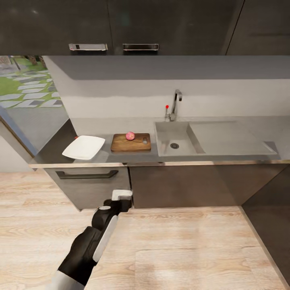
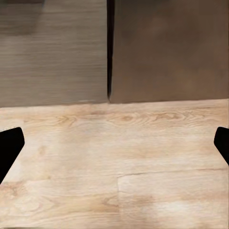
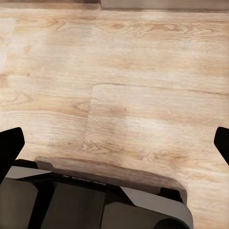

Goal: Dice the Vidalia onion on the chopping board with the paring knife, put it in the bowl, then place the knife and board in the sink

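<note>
Head view: the grey desk (image 1: 225, 155) runs left to right under dark upper cabinets (image 1: 121, 24). The sink (image 1: 177, 139) lies right of centre, its drainboard wing to the right and the chrome tap (image 1: 175, 105) behind it. Just left of the sink the chopping board (image 1: 131, 142) carries the Vidalia onion (image 1: 130, 135), pinkish and whole, with a handle hole (image 1: 145, 140) near the board's right end. The white bowl (image 1: 84, 147) sits left of the board, close but apart. The left arm (image 1: 94, 237) hangs low over the wood floor (image 1: 193, 249).

Left wrist view: the left fingers (image 2: 10, 148) stand wide apart, holding nothing, over floor and cabinet fronts (image 2: 157, 47).

Right wrist view: the right fingers (image 3: 9, 145) are likewise spread wide and empty, above floor and the robot's base (image 3: 95, 200).
</note>
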Robot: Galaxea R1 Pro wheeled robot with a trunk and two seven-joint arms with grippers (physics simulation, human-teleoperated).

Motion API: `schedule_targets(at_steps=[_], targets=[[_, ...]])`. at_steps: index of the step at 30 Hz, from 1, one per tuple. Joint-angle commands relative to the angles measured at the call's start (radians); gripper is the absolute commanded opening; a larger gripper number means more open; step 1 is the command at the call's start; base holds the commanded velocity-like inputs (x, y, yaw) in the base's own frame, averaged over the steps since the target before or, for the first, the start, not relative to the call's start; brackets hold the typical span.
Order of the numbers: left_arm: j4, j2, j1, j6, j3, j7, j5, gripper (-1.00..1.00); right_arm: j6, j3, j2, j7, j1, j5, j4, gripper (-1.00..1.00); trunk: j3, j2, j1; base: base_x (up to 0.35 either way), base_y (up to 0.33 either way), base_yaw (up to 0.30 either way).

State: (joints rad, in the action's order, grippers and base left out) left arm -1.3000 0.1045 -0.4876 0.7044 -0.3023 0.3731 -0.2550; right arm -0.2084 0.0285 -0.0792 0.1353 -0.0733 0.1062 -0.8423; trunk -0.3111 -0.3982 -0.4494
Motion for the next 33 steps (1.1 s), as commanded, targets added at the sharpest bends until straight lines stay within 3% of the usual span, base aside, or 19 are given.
schedule_targets(at_steps=[1, 2, 4, 6, 9, 14, 19, 21, 23, 29, 33], targets=[[-0.005, -0.004, 0.032, -0.040, -0.001, 0.009, -0.010, 1.00, -0.002, -0.002, -0.001, 0.002, 0.000, 0.010, -0.001, 1.00, -0.001, -0.002, -0.001, 0.000, 0.000, 0.000], [-0.007, -0.006, 0.050, -0.063, -0.001, 0.009, -0.010, 1.00, -0.002, -0.002, -0.001, 0.001, 0.000, 0.010, -0.001, 1.00, -0.001, -0.002, -0.001, 0.000, 0.000, 0.000], [-0.015, -0.014, 0.148, -0.187, -0.002, 0.009, -0.009, 1.00, -0.003, -0.002, -0.001, 0.001, 0.000, 0.010, -0.001, 1.00, -0.001, -0.002, -0.001, 0.000, 0.000, 0.000], [-0.022, -0.021, 0.205, -0.252, -0.002, 0.009, -0.008, 1.00, -0.004, -0.002, -0.001, 0.001, 0.000, 0.010, -0.001, 1.00, -0.001, -0.002, -0.001, 0.000, 0.000, 0.000], [-0.043, -0.050, 0.313, -0.365, -0.004, 0.009, -0.006, 1.00, -0.005, -0.003, 0.000, 0.001, 0.000, 0.010, -0.001, 1.00, -0.001, -0.002, -0.001, 0.000, 0.000, 0.000], [-0.065, -0.095, 0.445, -0.518, -0.018, 0.009, -0.002, 1.00, -0.006, -0.004, 0.001, 0.001, 0.000, 0.010, -0.002, 1.00, -0.001, -0.002, -0.001, 0.000, 0.000, 0.000], [-0.063, -0.203, 0.605, -0.720, -0.088, 0.011, -0.001, 1.00, -0.008, -0.004, 0.004, -0.003, 0.000, 0.010, -0.008, 1.00, -0.001, -0.002, -0.001, 0.000, 0.000, 0.000], [-0.062, -0.215, 0.628, -0.745, -0.092, 0.011, -0.001, 1.00, -0.008, -0.004, 0.006, -0.003, 0.000, 0.010, -0.008, 1.00, -0.001, -0.002, -0.001, 0.000, 0.000, 0.000], [-0.045, -0.237, 0.702, -0.791, -0.097, 0.011, 0.000, 1.00, -0.011, -0.005, 0.012, -0.004, 0.000, 0.010, -0.009, 1.00, -0.001, -0.002, -0.001, 0.000, 0.000, 0.000], [0.063, -0.240, 0.725, -0.802, -0.096, 0.011, 0.000, 1.00, -0.037, -0.005, 0.014, -0.025, 0.000, 0.014, 0.001, 1.00, -0.001, -0.002, -0.001, 0.000, 0.000, 0.000], [0.159, -0.236, 0.727, -0.803, -0.095, 0.011, -0.001, 1.00, -0.042, -0.006, 0.054, -0.073, 0.000, 0.014, 0.083, 1.00, -0.001, -0.002, -0.001, 0.000, 0.000, 0.000]])
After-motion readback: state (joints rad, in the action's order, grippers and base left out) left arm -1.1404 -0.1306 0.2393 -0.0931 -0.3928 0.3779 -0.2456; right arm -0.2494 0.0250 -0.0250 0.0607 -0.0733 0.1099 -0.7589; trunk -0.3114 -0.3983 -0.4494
